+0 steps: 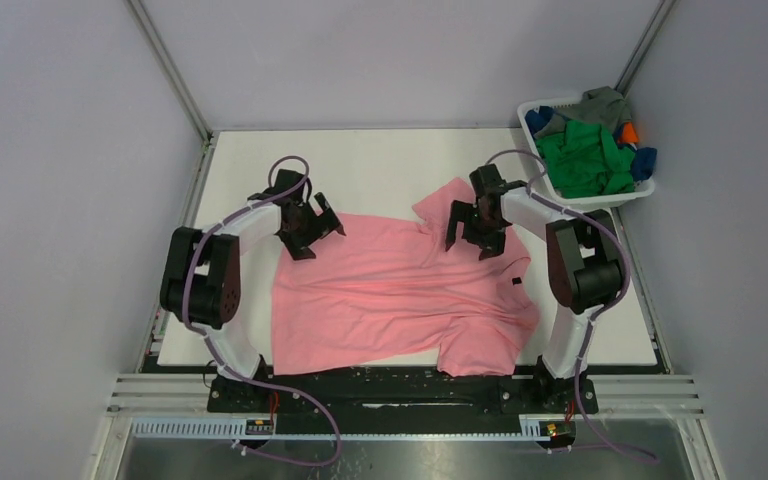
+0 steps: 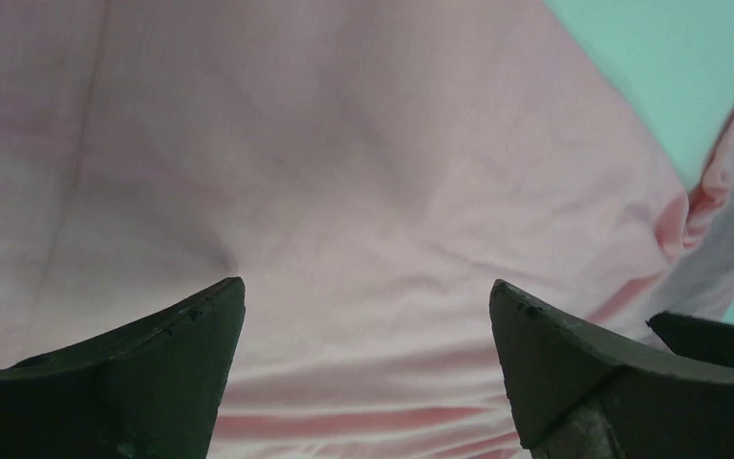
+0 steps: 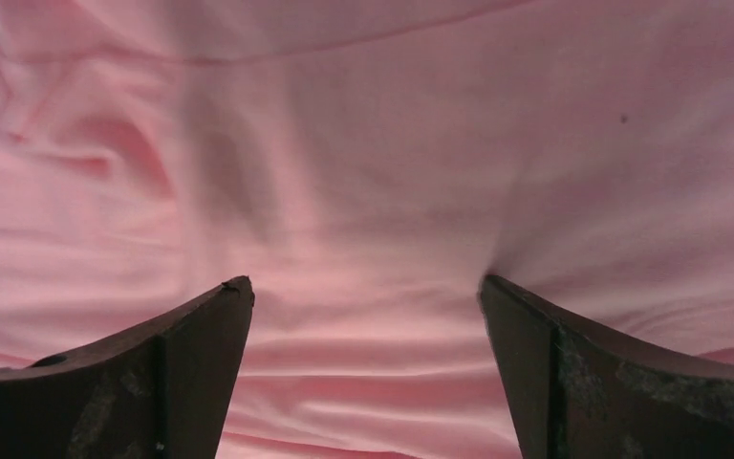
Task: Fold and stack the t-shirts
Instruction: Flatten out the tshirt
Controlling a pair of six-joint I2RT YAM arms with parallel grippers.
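Left gripper (image 2: 368, 296): seen closest in the left wrist view, with its two dark fingers (image 2: 153, 382) spread wide; nothing is clamped between them, and only pink cloth is seen below.
Right gripper (image 3: 365, 287): likewise spread wide in the right wrist view, its fingers (image 3: 153, 382) apart with nothing held; wrinkled pink cloth fills the view beneath.
Contact with cloth: whether either set of fingertips is touching the fabric cannot be told.
Salmon pink t-shirt (image 1: 390, 290): laid out mostly flat, with some wrinkles, on the white table (image 1: 380, 165) between the two arms; it is spread from below the left gripper across to the right arm and reaches the table's near edge.
Sleeve (image 1: 442, 203): seen at the far side of the pink shirt, flat on the table, just beside the right gripper.
Left gripper position: held over the shirt's far left corner.
Right gripper position: held over the shirt's far right part.
White basket (image 1: 600, 200): placed at the table's far right corner, well apart from the pink shirt.
Basket contents: a bright green t-shirt (image 1: 585, 160) is heaped in the middle, with grey (image 1: 600, 103), blue (image 1: 545, 122) and orange (image 1: 630, 132) cloth around it.
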